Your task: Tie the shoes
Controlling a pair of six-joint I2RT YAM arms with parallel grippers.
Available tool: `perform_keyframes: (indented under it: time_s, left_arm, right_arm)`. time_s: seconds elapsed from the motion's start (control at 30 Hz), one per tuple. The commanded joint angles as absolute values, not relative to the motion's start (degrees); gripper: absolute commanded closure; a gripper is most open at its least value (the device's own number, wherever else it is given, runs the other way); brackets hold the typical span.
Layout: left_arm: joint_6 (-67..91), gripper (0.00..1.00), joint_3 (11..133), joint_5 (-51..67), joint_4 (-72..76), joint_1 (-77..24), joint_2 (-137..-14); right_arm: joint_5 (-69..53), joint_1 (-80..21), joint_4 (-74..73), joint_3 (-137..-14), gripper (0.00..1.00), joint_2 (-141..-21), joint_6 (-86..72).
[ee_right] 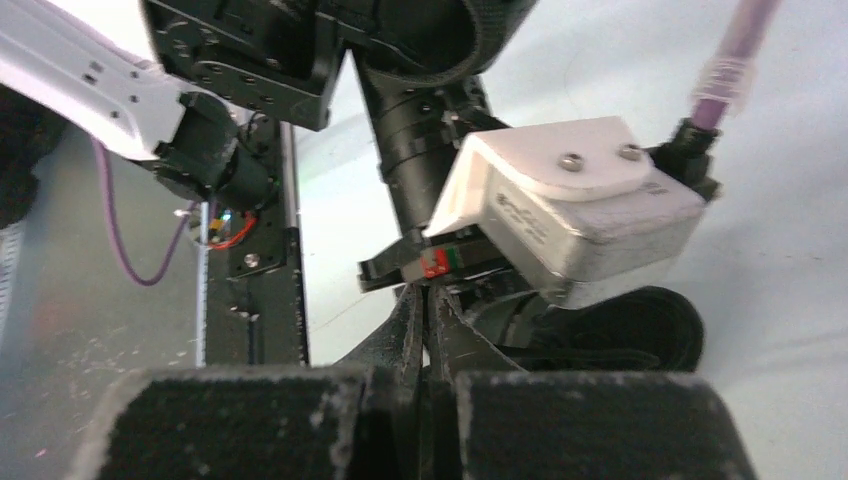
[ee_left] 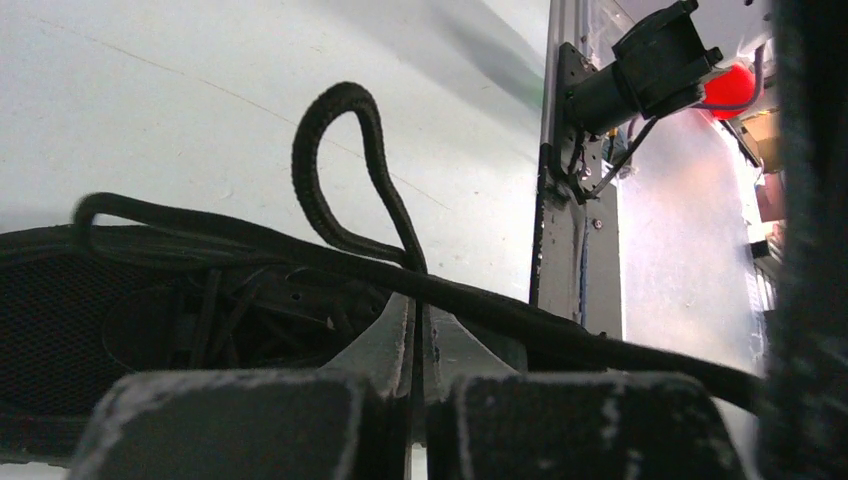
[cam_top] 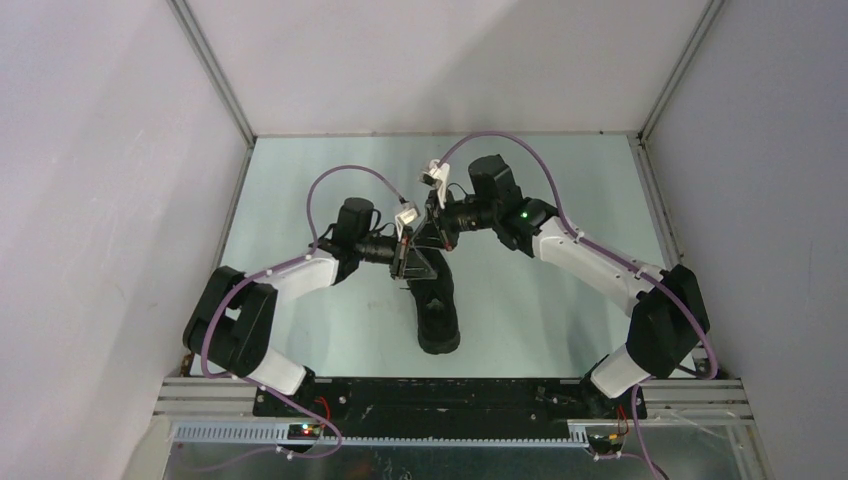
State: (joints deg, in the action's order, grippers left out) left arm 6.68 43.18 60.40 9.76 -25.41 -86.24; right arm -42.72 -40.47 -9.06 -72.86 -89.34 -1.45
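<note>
A black sneaker point(cam_top: 438, 312) lies in the middle of the pale table, heel toward the arm bases. Both grippers meet above its laced top. My left gripper point(cam_top: 405, 262) is shut on a black lace; in the left wrist view its jaws point(ee_left: 416, 300) pinch the base of an upright lace loop point(ee_left: 335, 150). A second taut lace strand point(ee_left: 560, 330) crosses in front of the fingertips toward the lower right. The shoe's toe point(ee_left: 120, 320) lies at left. My right gripper point(cam_top: 437, 232) has its jaws point(ee_right: 425, 295) pressed together on a thin lace, just under the left wrist camera point(ee_right: 560, 215).
White enclosure walls point(cam_top: 120, 150) surround the table on three sides. A black base rail point(cam_top: 440, 395) runs along the near edge. The arm mount post point(ee_left: 565, 230) stands right of the shoe. The shoe's toe point(ee_right: 640, 330) shows behind the right fingers.
</note>
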Motion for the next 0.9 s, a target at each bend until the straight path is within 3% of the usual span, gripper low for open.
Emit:
perform_keyframes:
  time_s: [0.0,0.37,0.87]
  left_arm:
    - [6.64,1.00,43.15,58.78,9.89,-25.13,-85.73]
    - [3.74,1.00,42.83,52.93,6.24,-23.83,-83.06]
    - [0.87,1.00,43.42,48.67,2.16,-23.73,-81.94]
  right_arm:
    - [-47.74,-41.35,-8.42,-73.10,1.00,-85.87,-2.29]
    - [-53.38,-43.44,-36.68,-70.55,1.00,-74.25,17.90]
    - [-50.60,-44.75,-46.59,-64.58,1.00,-67.11,31.80]
